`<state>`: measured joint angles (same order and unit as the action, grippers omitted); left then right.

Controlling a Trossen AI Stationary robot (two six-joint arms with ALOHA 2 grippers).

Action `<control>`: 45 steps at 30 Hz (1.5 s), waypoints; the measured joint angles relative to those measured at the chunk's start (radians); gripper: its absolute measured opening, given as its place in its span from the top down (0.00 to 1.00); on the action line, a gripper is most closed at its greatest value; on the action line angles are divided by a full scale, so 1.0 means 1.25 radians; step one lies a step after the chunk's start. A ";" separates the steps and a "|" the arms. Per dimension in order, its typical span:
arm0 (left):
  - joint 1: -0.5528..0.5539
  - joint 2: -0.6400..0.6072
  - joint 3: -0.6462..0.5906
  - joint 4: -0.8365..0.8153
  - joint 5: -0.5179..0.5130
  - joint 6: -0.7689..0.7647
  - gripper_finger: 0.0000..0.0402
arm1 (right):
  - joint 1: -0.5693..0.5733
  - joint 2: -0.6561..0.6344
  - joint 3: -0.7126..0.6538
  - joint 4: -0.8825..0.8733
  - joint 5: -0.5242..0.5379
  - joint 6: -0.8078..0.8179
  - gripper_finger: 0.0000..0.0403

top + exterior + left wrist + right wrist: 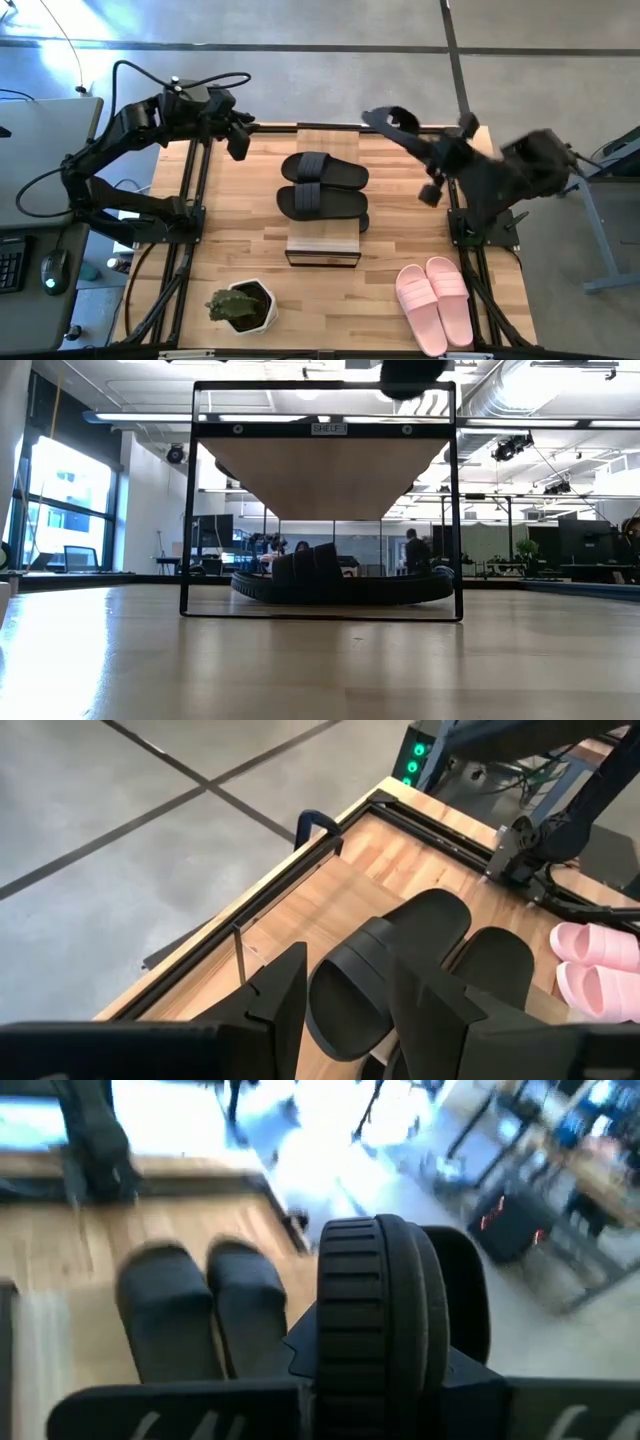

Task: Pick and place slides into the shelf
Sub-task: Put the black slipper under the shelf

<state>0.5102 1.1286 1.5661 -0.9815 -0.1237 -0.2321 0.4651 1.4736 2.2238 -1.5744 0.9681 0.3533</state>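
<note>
The shelf [322, 247] stands mid-table. Two black slides [322, 186] lie side by side across its light-wood top, and in the low view more black slides [340, 585] rest on its lower level. My right gripper [432, 155] hangs over the table's far right part, shut on another black slide [390, 121]. The pink pair [433, 303] lies on the table near its near right corner. My left gripper [239, 143] is open above the far left part of the table, left of the shelf, and its fingers [280, 995] point toward the slides on the shelf's top. My right gripper holds the black slide by one end [385, 1350], pinched between the two fingers. The slide is lifted clear of the table and reaches from the fingers toward the far left. Its ribbed sole [370, 1270] faces the wrist camera and hides where the fingers touch it.
A potted green plant [242, 305] stands near the table's near left corner. Black frame rails run along the table's left and right sides [190, 200]. Bare wood lies between the shelf and the pink pair.
</note>
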 joint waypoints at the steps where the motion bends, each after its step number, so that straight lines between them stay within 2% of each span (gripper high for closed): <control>1: 0.000 0.000 0.000 0.000 0.000 0.000 0.70 | 0.037 -0.006 -0.025 0.022 0.033 0.010 0.90; 5: 0.000 0.001 0.000 0.000 0.000 0.000 0.70 | 0.140 -0.021 -0.171 0.006 0.101 0.191 0.90; 9: 0.000 0.001 0.000 0.000 0.000 0.000 0.70 | 0.187 -0.055 -0.374 0.002 0.090 0.404 0.90; 12: 0.000 0.001 0.000 0.000 0.000 0.005 0.70 | 0.202 -0.061 -0.509 0.005 0.036 0.503 0.90; 17: 0.000 0.001 0.000 0.000 0.000 0.015 0.70 | 0.198 -0.062 -0.671 0.003 -0.070 0.607 0.90; 22: 0.000 0.001 0.000 0.000 0.000 0.015 0.70 | 0.198 -0.061 -0.775 0.003 -0.090 0.714 0.90; 32: 0.000 0.001 0.000 0.000 0.001 0.015 0.70 | 0.167 -0.061 -0.903 0.049 -0.124 0.732 0.90; 41: 0.000 0.001 0.000 -0.001 0.000 0.015 0.70 | 0.114 -0.061 -1.049 0.363 -0.149 0.576 0.90; 45: 0.000 0.005 0.000 -0.003 0.001 0.014 0.70 | 0.097 -0.061 -1.088 0.463 -0.222 0.529 0.88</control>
<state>0.5102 1.1346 1.5658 -0.9853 -0.1230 -0.2142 0.5869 1.3975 0.8635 -0.9954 0.6912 1.0146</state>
